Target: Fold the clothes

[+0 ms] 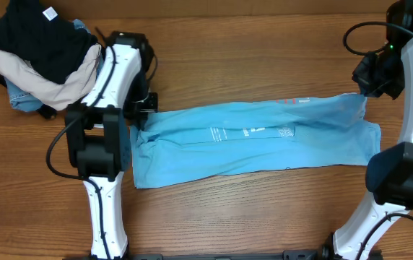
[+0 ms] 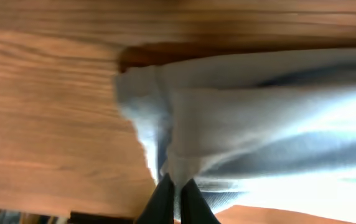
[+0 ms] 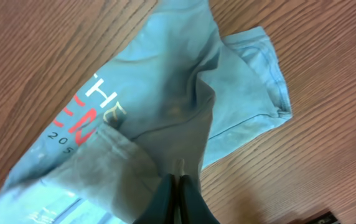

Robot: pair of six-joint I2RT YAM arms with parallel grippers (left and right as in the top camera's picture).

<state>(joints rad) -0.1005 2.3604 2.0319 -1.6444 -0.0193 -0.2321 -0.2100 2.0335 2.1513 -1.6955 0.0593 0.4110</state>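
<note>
**A:** The tabletop (image 1: 264, 43) is wide. The clothes (image 1: 264, 141), one sky-blue T-shirt, lie on it as a long flat band stretched between the two arms.

**B:** And the pile of other garments (image 1: 40, 61)?

**A:** It sits on the outer side of the left end effector (image 2: 177, 194), well apart from the shirt. That end effector is clenched on the shirt's edge, and the cloth is bunched directly in front of its tips. The right end effector (image 3: 177, 186) is also clenched and pinches a ridge of cloth. The red lettering (image 3: 78, 121) is to its left and a sleeve (image 3: 259, 81) is ahead to its right.

**B:** What could go wrong from here?

**A:** I think both pinches are thin. If the arms pull apart too much or lift unevenly, one edge may slip out. It is also possible that only the top layer comes up. Then the fold would open or become crooked.
</note>
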